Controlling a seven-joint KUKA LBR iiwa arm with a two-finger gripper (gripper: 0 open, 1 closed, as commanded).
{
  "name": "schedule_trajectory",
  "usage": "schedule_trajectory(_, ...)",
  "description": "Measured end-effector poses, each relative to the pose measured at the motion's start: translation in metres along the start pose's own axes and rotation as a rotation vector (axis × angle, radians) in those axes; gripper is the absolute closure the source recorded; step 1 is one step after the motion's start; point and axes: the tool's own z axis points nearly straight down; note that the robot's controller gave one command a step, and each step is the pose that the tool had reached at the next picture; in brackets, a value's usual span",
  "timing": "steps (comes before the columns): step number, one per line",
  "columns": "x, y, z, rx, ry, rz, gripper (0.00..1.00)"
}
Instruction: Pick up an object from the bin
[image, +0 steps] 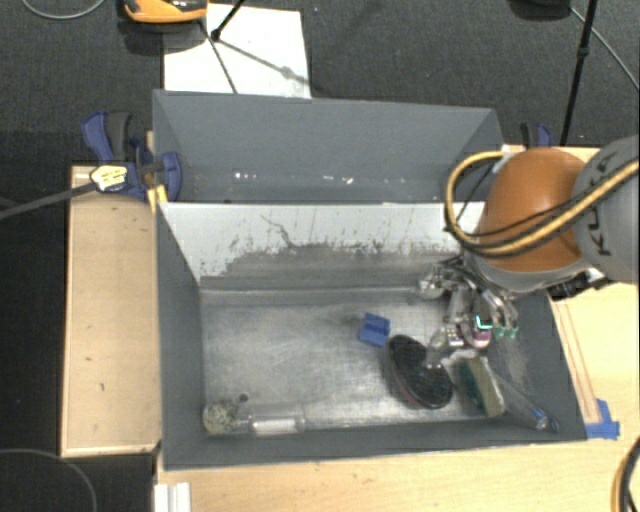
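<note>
The metal bin (280, 350) looks scuffed and matt, the blue block (374, 329) smooth plastic.

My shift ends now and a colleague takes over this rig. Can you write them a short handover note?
End effector: low in the bin, right front, at the right edge of a black oval thing; grip cannot be told.
Things: dark green oblong block just right of it, small blue block to its left, clear tube at front left.
Done: nothing lifted yet.
Left: grasp one thing, lift it out.
</note>
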Motion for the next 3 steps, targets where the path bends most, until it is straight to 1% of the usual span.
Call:
schedule_trajectory(1, 0.003, -0.009, 0.040, 0.005, -0.023, -0.254, 0.00)
schedule_trajectory(2, -0.020, 0.005, -0.007, 0.000, -0.014, -0.069, 0.00)
schedule_trajectory(3, -0.021, 0.016, 0.073, -0.001, -0.011, -0.052, 0.00)
